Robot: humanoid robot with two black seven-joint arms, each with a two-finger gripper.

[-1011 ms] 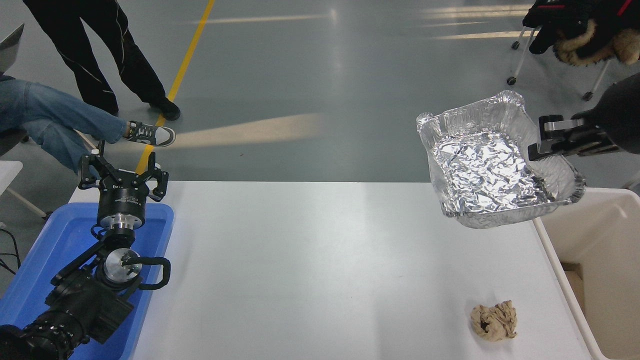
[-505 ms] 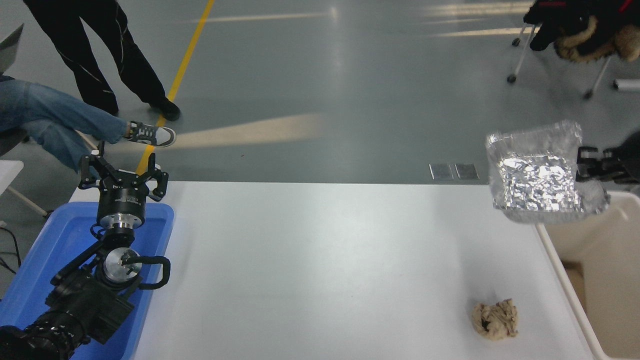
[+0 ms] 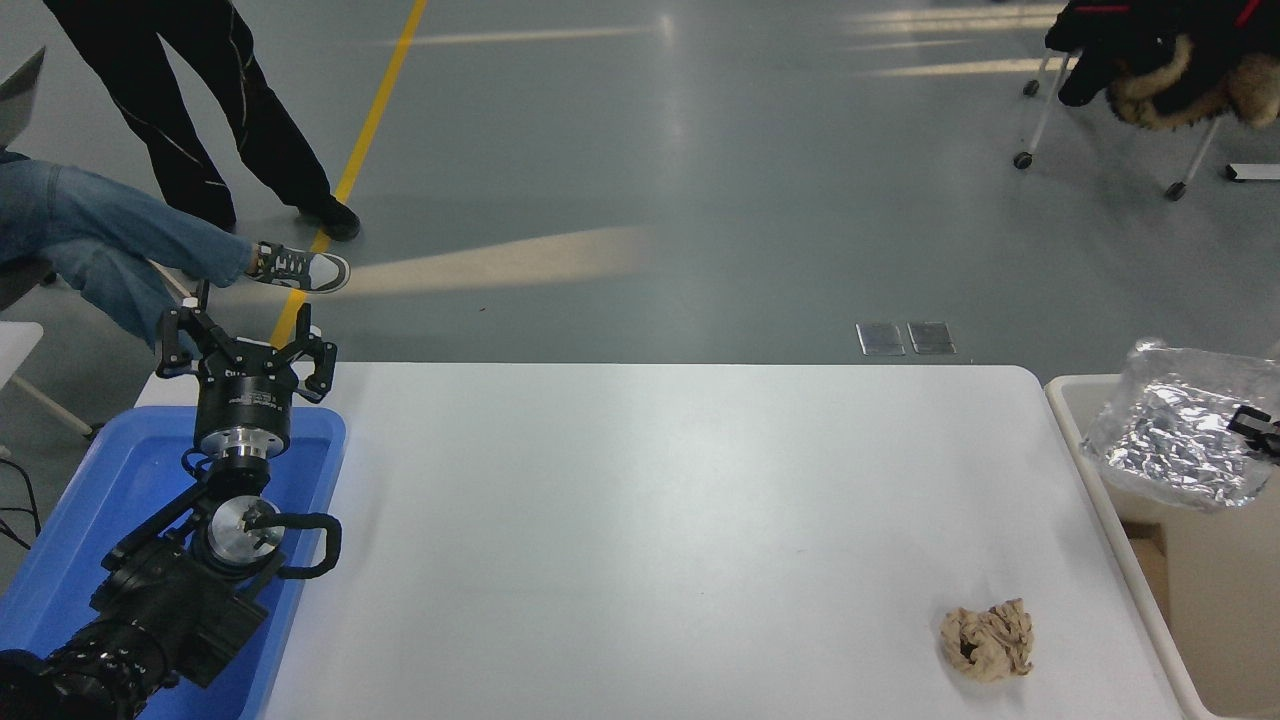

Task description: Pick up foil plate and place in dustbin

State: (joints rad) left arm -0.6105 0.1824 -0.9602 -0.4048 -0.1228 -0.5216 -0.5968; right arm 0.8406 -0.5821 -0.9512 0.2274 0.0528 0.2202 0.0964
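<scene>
A foil plate (image 3: pixel 1175 445) hangs over the open dustbin (image 3: pixel 1090 470) just beside the table's (image 3: pixel 640 540) right edge, apparently gripped at its right rim by the right gripper (image 3: pixel 1262 428), which is barely in view. A crumpled paper wad (image 3: pixel 988 642) lies on the table's near right. At far left, the parked left gripper (image 3: pixel 245 355) sits above a plastic tray (image 3: pixel 90 510).

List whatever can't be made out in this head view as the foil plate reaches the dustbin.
- Right gripper: only a black tip shows at the right edge of the head view; open or shut cannot be told.
- Foil plate: its far right end is cut off by the frame.
- Dustbin: mostly outside the frame; its bottom is hardly seen.
- Left gripper: parked open over the blue tray.
</scene>
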